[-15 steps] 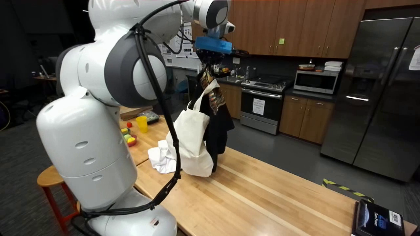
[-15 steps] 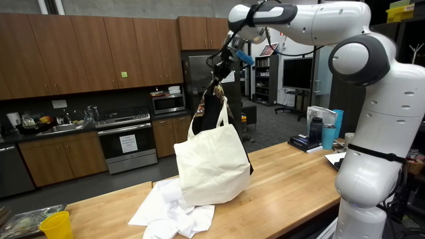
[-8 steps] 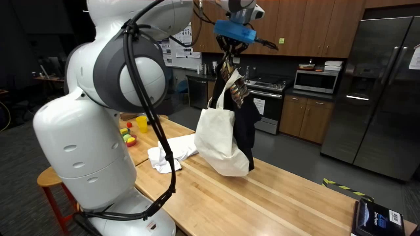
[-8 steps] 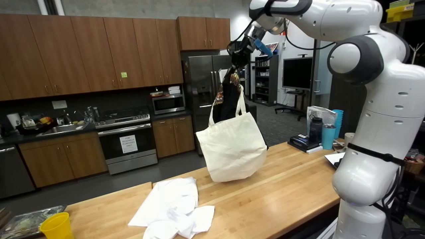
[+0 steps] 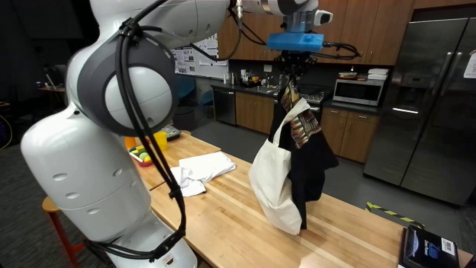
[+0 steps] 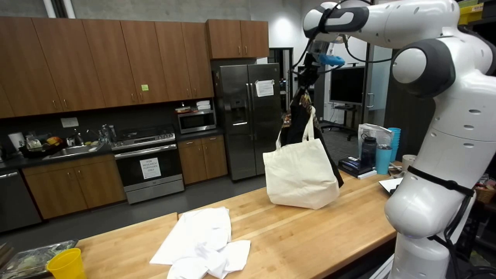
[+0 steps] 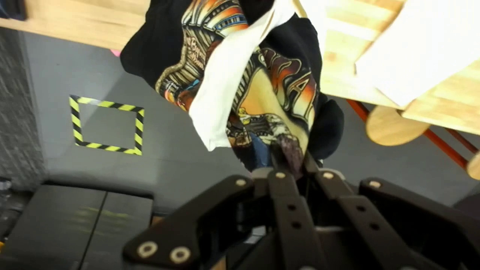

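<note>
Wooden table, grey floor and brown kitchen cabinets beyond

In an exterior view, I look from close above the table toward cabinets beyond it; in an exterior view, across the table to the refrigerator. They share the table and my arm. My wrist view, closest, faces down past my gripper to the table's edge

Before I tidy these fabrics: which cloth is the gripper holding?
The black printed cloth, pinched in the gripper; the white cloth lies on the table.
</note>
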`<control>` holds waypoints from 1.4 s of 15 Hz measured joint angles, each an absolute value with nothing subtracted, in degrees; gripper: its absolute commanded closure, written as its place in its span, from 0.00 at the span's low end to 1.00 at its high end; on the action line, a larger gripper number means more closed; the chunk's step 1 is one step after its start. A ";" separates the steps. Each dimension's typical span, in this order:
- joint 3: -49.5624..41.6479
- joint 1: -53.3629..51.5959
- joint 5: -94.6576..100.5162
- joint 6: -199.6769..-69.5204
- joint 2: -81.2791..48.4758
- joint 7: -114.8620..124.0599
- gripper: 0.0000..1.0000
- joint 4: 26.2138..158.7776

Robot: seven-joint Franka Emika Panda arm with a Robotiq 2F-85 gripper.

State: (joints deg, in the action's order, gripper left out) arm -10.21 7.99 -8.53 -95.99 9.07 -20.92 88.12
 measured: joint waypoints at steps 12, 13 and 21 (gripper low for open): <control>-15.25 10.71 9.18 -111.68 15.17 -23.81 0.90 121.96; -15.23 10.70 9.45 -112.68 14.68 -23.89 0.90 123.45; -15.22 10.68 9.54 -113.14 14.58 -24.17 0.60 123.79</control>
